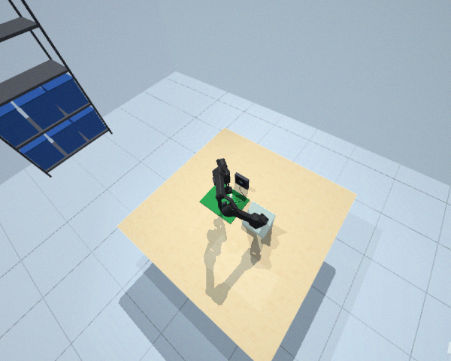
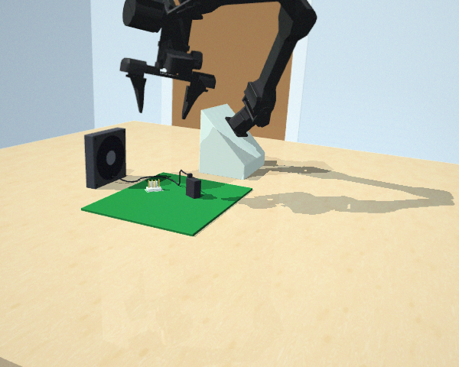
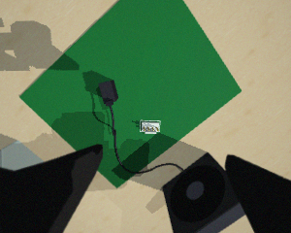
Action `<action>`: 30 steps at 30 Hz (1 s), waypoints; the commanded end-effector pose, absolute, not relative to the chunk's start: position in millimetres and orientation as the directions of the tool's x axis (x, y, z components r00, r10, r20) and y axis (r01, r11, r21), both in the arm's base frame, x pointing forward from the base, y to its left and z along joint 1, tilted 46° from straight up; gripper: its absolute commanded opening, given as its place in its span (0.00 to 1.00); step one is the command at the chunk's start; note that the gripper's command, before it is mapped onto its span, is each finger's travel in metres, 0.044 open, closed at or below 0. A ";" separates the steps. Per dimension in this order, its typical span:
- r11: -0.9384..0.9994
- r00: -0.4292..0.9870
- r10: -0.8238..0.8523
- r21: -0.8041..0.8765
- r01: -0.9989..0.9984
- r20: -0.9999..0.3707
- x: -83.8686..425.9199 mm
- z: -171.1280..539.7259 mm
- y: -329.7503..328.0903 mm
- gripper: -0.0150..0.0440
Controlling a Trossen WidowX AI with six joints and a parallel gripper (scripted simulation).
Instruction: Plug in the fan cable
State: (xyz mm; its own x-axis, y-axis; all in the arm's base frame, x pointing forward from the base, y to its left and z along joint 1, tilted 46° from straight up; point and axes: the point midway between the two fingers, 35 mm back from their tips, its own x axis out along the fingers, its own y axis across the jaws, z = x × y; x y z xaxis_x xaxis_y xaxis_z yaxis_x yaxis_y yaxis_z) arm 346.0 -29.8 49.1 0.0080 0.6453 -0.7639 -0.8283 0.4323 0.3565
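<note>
Pincer point(image 2: 162, 103) wide open, holding nothing, high above green board point(image 2: 162, 211) on worktop point(image 2: 301, 276). Black plug point(image 2: 193, 186) stands on board, apart from white header point(image 2: 153, 186). Fan point(image 2: 105, 157) beside board.

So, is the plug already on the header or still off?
Off. The plug stands on the board, apart from the header, whose pins show bare.

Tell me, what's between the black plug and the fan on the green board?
The white four-pin header sits between the plug and the fan, with the thin black cable trailing past it. The exterior view shows this best.
</note>
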 end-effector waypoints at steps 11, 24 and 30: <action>0.160 -0.129 0.693 0.325 -0.932 -0.709 317.8 70.9 36.6 1.00; 0.157 -0.130 0.698 0.327 -0.932 -0.704 304.4 17.7 91.5 1.00; 0.157 -0.129 0.698 0.326 -0.932 -0.705 303.8 11.3 97.6 1.00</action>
